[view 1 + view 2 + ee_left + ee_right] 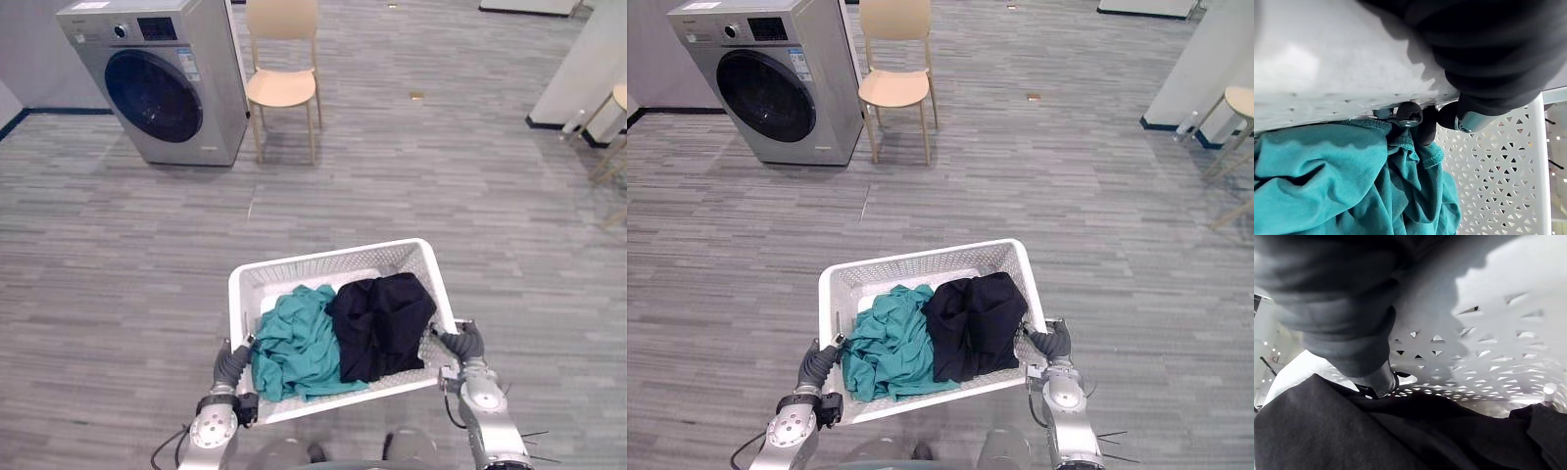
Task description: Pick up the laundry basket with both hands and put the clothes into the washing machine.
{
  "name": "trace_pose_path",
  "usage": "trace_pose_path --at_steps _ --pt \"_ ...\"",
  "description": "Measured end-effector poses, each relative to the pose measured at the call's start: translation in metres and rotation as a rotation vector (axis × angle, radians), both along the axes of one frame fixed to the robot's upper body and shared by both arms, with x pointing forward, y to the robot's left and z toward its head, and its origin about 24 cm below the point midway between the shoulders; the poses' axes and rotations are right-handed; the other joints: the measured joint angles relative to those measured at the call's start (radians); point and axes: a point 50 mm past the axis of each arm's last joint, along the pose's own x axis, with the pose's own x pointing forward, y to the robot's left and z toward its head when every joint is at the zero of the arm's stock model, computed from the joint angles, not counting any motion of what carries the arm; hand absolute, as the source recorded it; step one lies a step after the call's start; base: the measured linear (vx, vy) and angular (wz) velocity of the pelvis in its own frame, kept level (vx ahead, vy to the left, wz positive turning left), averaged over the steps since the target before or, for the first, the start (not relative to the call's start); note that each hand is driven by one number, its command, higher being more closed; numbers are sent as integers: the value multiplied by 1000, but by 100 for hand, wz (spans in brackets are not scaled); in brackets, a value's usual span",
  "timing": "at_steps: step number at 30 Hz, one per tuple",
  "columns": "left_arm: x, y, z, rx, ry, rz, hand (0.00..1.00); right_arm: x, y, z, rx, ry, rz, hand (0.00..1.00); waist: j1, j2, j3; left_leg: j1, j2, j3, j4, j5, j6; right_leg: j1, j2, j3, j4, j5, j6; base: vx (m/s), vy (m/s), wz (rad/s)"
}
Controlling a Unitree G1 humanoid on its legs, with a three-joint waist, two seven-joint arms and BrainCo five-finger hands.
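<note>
Basket (328, 258), white and perforated, sits near centre, close in front of the robot and held between both hands. It is tilted a little, with its right far corner further away.

Left hand (231, 364) is on the basket's left side wall. In the left wrist view its dark fingertips (1409, 114) hook over the rim to the inside, touching the teal cloth, so the hand is clamped on the rim.

Right hand (462, 345) is on the right side wall, near the near-right corner. In the right wrist view a silver finger (1380, 381) reaches over to the inner perforated wall just above the dark cloth, so this hand is gripping the rim too.

There are two garments inside:
- Teal garment (294, 348) is crumpled in the left half, bunched against the near wall.
- Dark garment (382, 323) is in the right half. It touches and partly overlaps the teal one and lies against the right wall.

The far strip of the basket bottom is bare.

Washer (162, 83), grey, stands far left, well apart from the basket. Its round dark door (154, 96) is closed and faces near-right. Chair (282, 86), beige, stands just right of the washer with its seat facing the robot. Stool (619, 96) is at the far right edge beside a white wall (588, 69). A small tan scrap (417, 96) lies on the grey plank floor (411, 176) far right of the chair.
</note>
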Motion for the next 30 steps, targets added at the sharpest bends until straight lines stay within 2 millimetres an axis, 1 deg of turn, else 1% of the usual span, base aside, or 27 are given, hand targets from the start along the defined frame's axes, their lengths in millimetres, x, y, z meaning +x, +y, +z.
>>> trace_pose_path --at_steps 1,2,3,4,5,7,8,9,10,11,12,13,15,16,18,19,20,21,22,23,24,25,26,27,28,29,30 --pt "4 0 1 4 -9 -8 100 0 -1 2 -1 -11 -3 100 -11 3 2 48 5 -26 -36 -8 -14 -49 34 -17 -211 10 1 755 -53 74" --pt "7 -2 1 6 -11 -23 100 -3 -3 2 -1 -9 -13 100 -20 -5 1 102 4 -49 -70 -17 -29 -54 64 -12 -524 99 38 775 -77 83" --pt "7 -2 1 10 -11 -30 100 -5 -4 2 -1 -7 -19 100 -30 -16 0 132 -4 -66 -84 -24 -40 -56 65 -1 -634 142 58 781 -130 94" --pt "6 -2 0 15 -2 -37 100 -7 -4 0 -2 0 -20 100 -40 -42 -5 190 -24 -101 -105 -54 -74 -77 66 49 -733 204 78 695 -154 98" --pt "2 -5 -4 9 18 -39 100 -11 -5 -3 -7 19 -20 100 -54 -41 -16 250 -16 -137 -94 -106 -88 -87 84 104 -690 296 7 710 -168 98" --pt "-4 -12 -11 -19 46 -24 100 -17 -10 -6 -24 46 -23 100 -58 6 -47 264 36 -160 -30 -126 -106 -100 116 99 -577 342 -32 685 -169 54" --pt "-7 -13 -12 -29 56 -17 100 -17 -11 0 -36 27 -20 100 -53 50 -53 173 90 -158 218 -115 -123 -86 133 57 -506 247 -48 750 -208 38" --pt "-7 -14 -12 -38 54 -12 100 -18 -12 3 -43 15 -18 100 -58 71 -45 116 115 -154 360 -87 -164 -58 142 37 -495 219 -48 870 -251 48" --pt "-6 -15 -11 -48 47 -4 100 -20 -13 9 -56 0 -13 100 -55 95 -37 26 163 -148 576 36 -209 -11 167 16 -493 180 -65 695 -202 29" --pt "-9 -13 -9 -55 42 6 100 -23 -11 16 -59 -25 -10 100 -29 102 -37 -83 237 -114 818 154 -228 57 194 8 -502 130 -85 690 -185 22" --pt "-9 -13 -5 -56 25 0 100 -25 -11 20 -61 -41 -18 100 -20 102 -33 -162 293 -84 951 131 -199 125 210 -9 -527 104 -92 819 -195 23" --pt "-8 -14 -1 -56 4 -13 100 -28 -12 24 -68 -57 -33 100 -5 81 -24 -245 318 -46 1020 97 -147 224 209 -17 -573 76 -93 663 -143 33" --pt "-6 -14 3 -58 -22 -16 100 -27 -12 30 -76 -86 -40 100 9 49 -21 -363 313 16 947 11 -110 351 198 -19 -683 66 -86 612 -96 21" --pt "-5 -15 7 -61 -40 -19 100 -26 -13 33 -80 -99 -46 100 25 31 -33 -428 288 40 797 -21 -106 392 185 -17 -736 61 -79 569 -21 1" --pt "-3 -15 10 -60 -59 -22 100 -21 -14 35 -76 -114 -49 100 38 26 -28 -488 227 9 535 -13 -129 455 160 -6 -780 41 -50 608 83 -15" --pt "-3 -16 10 -62 -58 -23 100 -18 -14 31 -73 -101 -48 100 51 24 -27 -497 184 -36 313 36 -189 497 136 11 -799 19 -20 634 175 -37" --pt "-5 -15 8 -58 -45 -20 100 -16 -13 25 -64 -80 -46 100 58 22 -25 -485 161 -56 200 154 -223 542 119 31 -820 -9 7 740 249 -46" --pt "-7 -14 6 -53 -34 -19 100 -16 -13 21 -60 -64 -43 100 61 17 -27 -468 150 -49 203 215 -221 564 111 49 -825 -21 21 625 237 -33" --pt "-5 -12 5 -39 -22 -25 100 -14 -11 15 -46 -40 -45 100 50 -2 -36 -468 127 -24 272 170 -165 586 64 71 -820 -30 29 763 324 -23" --pt "-4 -13 5 -37 -20 -28 100 -15 -11 14 -44 -38 -47 100 49 -3 -36 -485 128 -8 365 95 -140 573 44 104 -754 -28 34 655 286 -18" --pt "-5 -13 5 -36 -16 -30 100 -15 -11 13 -43 -35 -48 100 50 -9 -37 -481 126 3 394 66 -135 558 39 124 -701 -31 38 624 292 -39" --pt "-5 -13 4 -32 -13 -33 100 -15 -11 12 -40 -31 -47 100 52 -30 -35 -449 119 42 413 19 -120 494 6 158 -521 -27 61 586 265 -46" --pt "-4 -11 5 -17 -14 -41 100 -13 -9 11 -30 -30 -44 100 48 -54 -33 -388 99 65 394 -25 -107 394 -31 187 -280 27 126 581 245 -44" --pt "-2 -9 5 -9 -18 -46 100 -13 -8 10 -21 -26 -44 100 43 -62 -29 -353 90 71 382 -45 -101 347 -53 191 -155 47 125 569 201 -42" --pt "-2 -7 5 3 -14 -49 100 -13 -6 5 -8 -8 -49 100 42 -68 -25 -263 82 91 348 -74 -97 271 -84 157 50 32 90 557 154 -52" --pt "-4 -5 4 15 -2 -46 100 -15 -4 2 -2 5 -47 100 37 -56 -25 -162 79 100 283 -88 -97 217 -96 103 134 2 34 530 139 -56" --pt "-4 -3 4 21 0 -48 100 -14 -3 1 -1 7 -40 100 30 -49 -28 -118 80 105 245 -90 -98 187 -94 74 138 -12 11 491 131 -49"
